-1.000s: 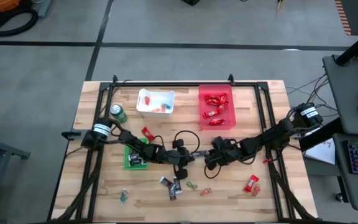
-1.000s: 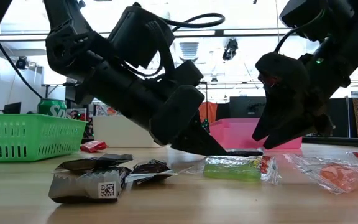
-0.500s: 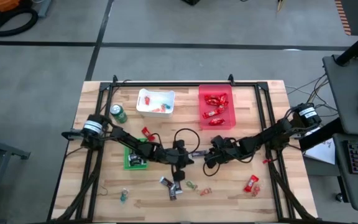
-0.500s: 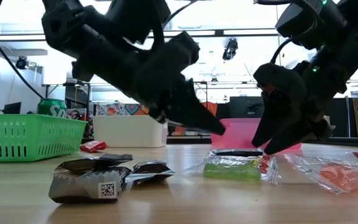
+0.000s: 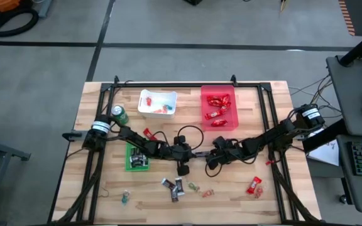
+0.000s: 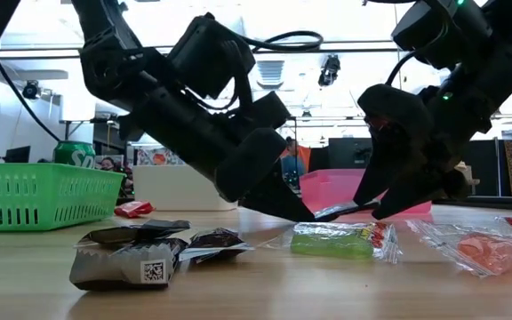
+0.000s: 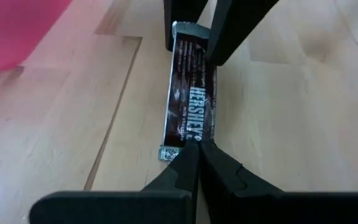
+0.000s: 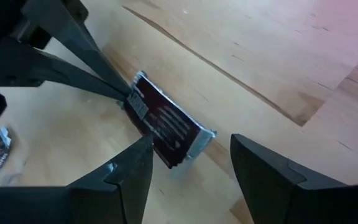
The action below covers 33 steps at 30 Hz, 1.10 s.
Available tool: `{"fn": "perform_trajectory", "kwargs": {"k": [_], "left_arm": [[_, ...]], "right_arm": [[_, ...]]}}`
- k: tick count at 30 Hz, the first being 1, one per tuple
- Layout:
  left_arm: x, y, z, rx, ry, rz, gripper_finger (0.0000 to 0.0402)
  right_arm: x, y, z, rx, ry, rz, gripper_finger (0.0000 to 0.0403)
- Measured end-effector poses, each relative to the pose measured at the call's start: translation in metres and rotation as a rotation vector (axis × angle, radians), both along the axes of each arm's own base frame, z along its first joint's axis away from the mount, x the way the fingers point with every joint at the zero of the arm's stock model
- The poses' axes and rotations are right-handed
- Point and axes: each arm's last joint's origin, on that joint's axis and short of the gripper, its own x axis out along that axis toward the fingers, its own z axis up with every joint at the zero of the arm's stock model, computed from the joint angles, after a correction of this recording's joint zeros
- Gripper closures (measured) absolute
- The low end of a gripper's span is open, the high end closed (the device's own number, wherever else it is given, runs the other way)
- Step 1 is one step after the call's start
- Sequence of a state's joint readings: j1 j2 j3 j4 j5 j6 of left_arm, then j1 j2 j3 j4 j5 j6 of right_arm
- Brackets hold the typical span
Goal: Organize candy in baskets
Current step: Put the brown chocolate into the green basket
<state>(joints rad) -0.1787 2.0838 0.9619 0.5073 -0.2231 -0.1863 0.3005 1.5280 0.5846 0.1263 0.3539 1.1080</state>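
The dark chocolate bar [image 7: 190, 106] lies mid-table, in front of the red basket [image 5: 219, 108], one end now pinched by the left gripper [image 7: 196, 144], which half a second ago hung raised above it and has come down. More candy [image 6: 338, 240] lies nearer the front edge — dark mini bars, a green piece — with the green basket [image 6: 38, 196] and white basket [image 5: 156, 103] further off. The right gripper [image 8: 188, 146] straddles the bar's other end, fingers apart.

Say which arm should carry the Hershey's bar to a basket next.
Left, probably. The left gripper is shut on one end of the Hershey's bar, while the right gripper is open, only straddling the other end. The green basket lies on the left arm's side.
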Motion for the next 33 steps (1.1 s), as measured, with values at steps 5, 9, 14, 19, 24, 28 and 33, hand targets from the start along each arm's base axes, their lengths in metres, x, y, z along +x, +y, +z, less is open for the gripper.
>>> {"fn": "perform_trajectory", "kwargs": {"k": [5,9,14,19,24,28,33], "left_arm": [[0.0,0.0,-0.001,-0.008,0.002,0.006,0.0401],[0.0,0.0,-0.002,-0.008,0.003,0.005,0.0401],[0.0,0.0,-0.002,-0.008,0.004,0.006,0.0401],[0.0,0.0,-0.003,-0.011,0.003,0.009,0.0401],[0.0,0.0,-0.002,-0.014,-0.003,0.008,0.0401],[0.0,0.0,-0.002,-0.014,-0.006,0.008,0.0401],[0.0,-0.001,0.0,-0.023,-0.013,0.01,0.0401]], "right_arm": [[0.002,-0.003,0.001,0.001,-0.016,-0.009,0.0197],[0.003,-0.004,0.001,-0.009,-0.022,-0.001,0.0197],[0.005,-0.003,0.003,-0.002,-0.063,0.004,0.0207],[0.011,-0.001,-0.01,0.02,-0.069,0.016,0.022],[0.017,0.0,-0.019,0.0,-0.102,0.022,0.0237],[0.017,0.0,-0.018,-0.018,-0.104,0.031,0.0264],[0.017,0.0,-0.015,-0.034,-0.106,0.057,0.0334]]}}
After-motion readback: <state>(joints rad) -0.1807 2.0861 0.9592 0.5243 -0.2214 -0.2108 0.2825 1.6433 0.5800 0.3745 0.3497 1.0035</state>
